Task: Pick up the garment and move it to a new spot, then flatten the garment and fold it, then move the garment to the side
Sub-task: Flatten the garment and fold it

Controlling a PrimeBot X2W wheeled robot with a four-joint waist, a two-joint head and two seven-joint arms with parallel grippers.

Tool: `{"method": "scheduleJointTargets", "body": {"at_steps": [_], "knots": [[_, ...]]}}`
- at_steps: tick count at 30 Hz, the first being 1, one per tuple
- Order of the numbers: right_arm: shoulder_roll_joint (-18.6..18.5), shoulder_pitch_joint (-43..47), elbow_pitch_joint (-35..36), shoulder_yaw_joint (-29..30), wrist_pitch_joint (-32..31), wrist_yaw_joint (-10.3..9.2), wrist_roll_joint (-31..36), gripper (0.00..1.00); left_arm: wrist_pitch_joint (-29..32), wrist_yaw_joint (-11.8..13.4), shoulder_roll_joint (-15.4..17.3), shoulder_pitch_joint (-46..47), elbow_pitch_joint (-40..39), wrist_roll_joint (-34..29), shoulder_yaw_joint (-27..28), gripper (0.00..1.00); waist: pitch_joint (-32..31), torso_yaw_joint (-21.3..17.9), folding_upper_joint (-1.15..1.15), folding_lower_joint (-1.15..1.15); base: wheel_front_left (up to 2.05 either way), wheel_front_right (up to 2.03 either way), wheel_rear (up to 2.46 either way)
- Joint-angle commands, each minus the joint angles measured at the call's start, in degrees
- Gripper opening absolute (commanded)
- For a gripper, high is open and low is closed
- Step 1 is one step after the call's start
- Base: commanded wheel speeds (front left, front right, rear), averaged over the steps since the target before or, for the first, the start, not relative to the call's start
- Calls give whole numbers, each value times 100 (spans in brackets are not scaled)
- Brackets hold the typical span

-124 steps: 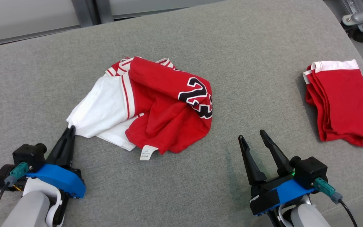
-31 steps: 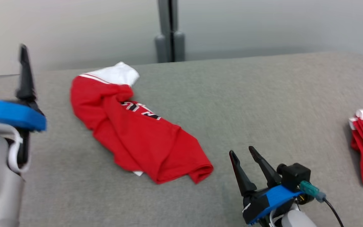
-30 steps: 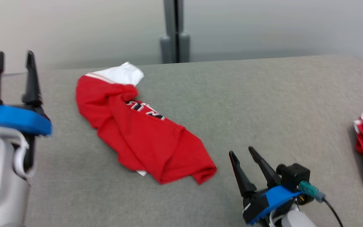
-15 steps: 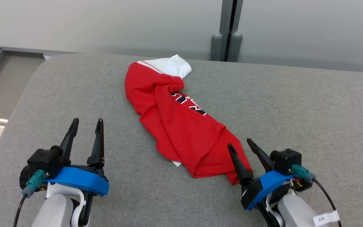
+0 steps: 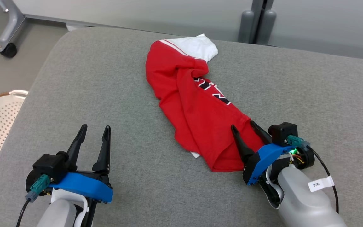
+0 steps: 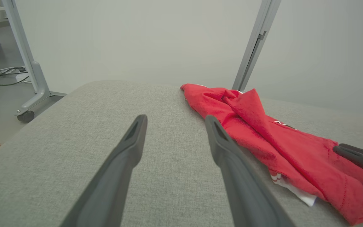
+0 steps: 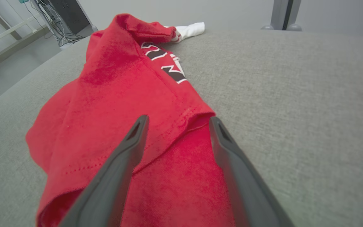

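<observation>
The head camera looks steeply down from above and behind both arms, taking in the left pincer [image 5: 95,127], the right pincer [image 5: 242,125] and the grey padded worktop [image 5: 106,78] ahead of them. The left wrist camera sits low behind its pincer, facing almost level across the worktop towards the wall [image 6: 137,41]. The right wrist camera rides very close over the red jersey [image 7: 112,94]. All three views share the jersey. The left wrist view also catches the right pincer's tips at its right edge.
</observation>
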State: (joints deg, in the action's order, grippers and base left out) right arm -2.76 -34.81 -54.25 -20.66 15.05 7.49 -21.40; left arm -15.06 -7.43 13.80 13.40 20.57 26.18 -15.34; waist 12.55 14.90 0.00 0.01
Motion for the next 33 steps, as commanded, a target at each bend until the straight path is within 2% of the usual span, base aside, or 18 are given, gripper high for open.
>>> {"method": "scheduleJointTargets", "body": {"at_steps": [1, 4, 5, 6, 7, 9, 13, 20, 27, 30, 33], "knots": [[-26, -135, -128, -59, 19, 0, -20, 100, -13, -9, 31, 121, -5, 34, -19, 100, 62, 93, 0, -1, 0, 0, 0], [-27, -293, -385, -10, 19, 0, 26, 100, -14, -9, 62, 129, 33, 77, -51, 100, 92, 160, 0, -1, 0, 0, 0], [-28, -328, -453, 21, 18, 0, 38, 82, -14, -9, 67, 130, 44, 89, -66, 100, 97, 186, 0, -1, 0, 0, 0], [-28, -355, -512, 35, 18, 0, 32, 49, -14, -8, 74, 121, 52, 97, -76, 100, 98, 204, 0, -1, 0, 0, 0], [-25, -387, -539, 40, 19, 0, 24, 4, -14, -9, 84, 113, 58, 101, -84, 100, 99, 219, 0, -1, 0, 0, 0], [-23, -424, -512, 61, 19, 0, 24, 0, -14, -9, 90, 101, 62, 113, -82, 100, 99, 231, 0, -1, 0, 0, 0], [-25, -429, -208, 214, 19, 0, 110, 0, -14, -10, 85, -25, 115, 136, -13, 100, 46, 199, 0, -1, 0, 0, 0], [-27, -268, 732, 737, 18, 0, 448, 0, -14, -9, -44, -273, 238, 124, 50, 100, -213, -80, 0, -1, 0, 0, 0], [-22, -572, 1744, 1497, 19, 0, 1250, 0, -14, -9, -229, -465, 324, 43, 86, 100, -527, -411, 0, -1, 0, 0, 0], [-17, -730, 2039, 1498, 19, 0, 1437, 0, -14, -9, -324, -557, 399, -18, 81, 100, -710, -519, 0, -1, 0, 0, 0], [-17, -952, 2183, 1148, 18, 0, 1331, 0, -14, -9, -457, -666, 487, -88, 75, 100, -891, -597, 0, -1, 0, 0, 0]]}}
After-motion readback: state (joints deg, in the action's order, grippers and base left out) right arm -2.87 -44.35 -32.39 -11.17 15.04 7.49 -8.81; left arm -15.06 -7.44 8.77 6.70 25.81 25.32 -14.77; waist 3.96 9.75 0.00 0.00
